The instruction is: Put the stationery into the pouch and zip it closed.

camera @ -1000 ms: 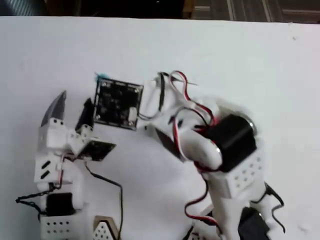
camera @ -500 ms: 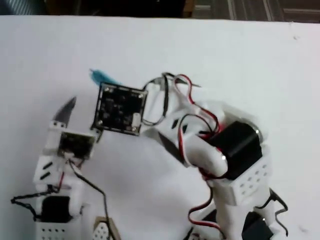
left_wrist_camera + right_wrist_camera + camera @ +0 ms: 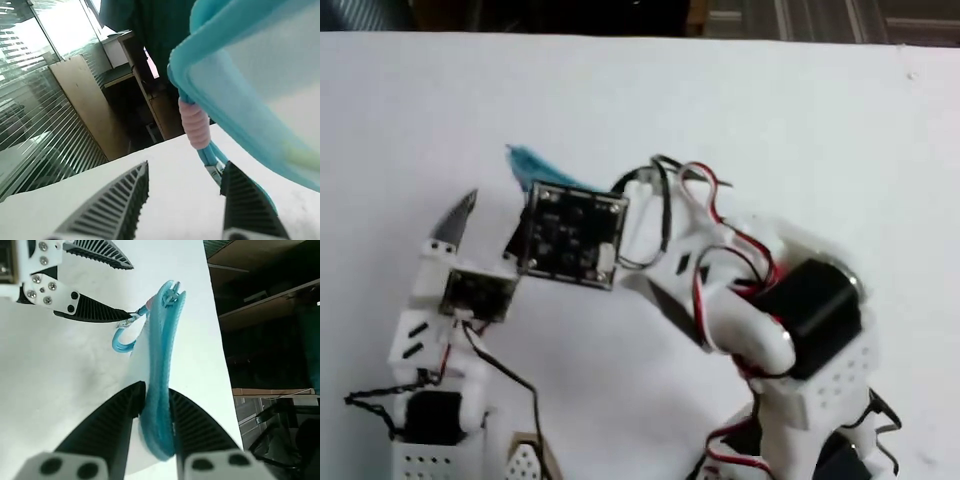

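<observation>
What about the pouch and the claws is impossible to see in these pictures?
1. High view: most of the pouch hidden under the right arm's camera board.
2. Left wrist view: the pouch's contents; its wall is cloudy and cut by the edge.
3. Right wrist view: whether the pouch is zipped shut; it stands edge-on in the right claw.
4. Left wrist view: whether the left claw touches the zip pull; too close to tell.

White arms (image 3: pixel 420 335), black motors (image 3: pixel 812 302), red-black cables (image 3: pixel 699 300), ridged black fingers (image 3: pixel 107 425)
</observation>
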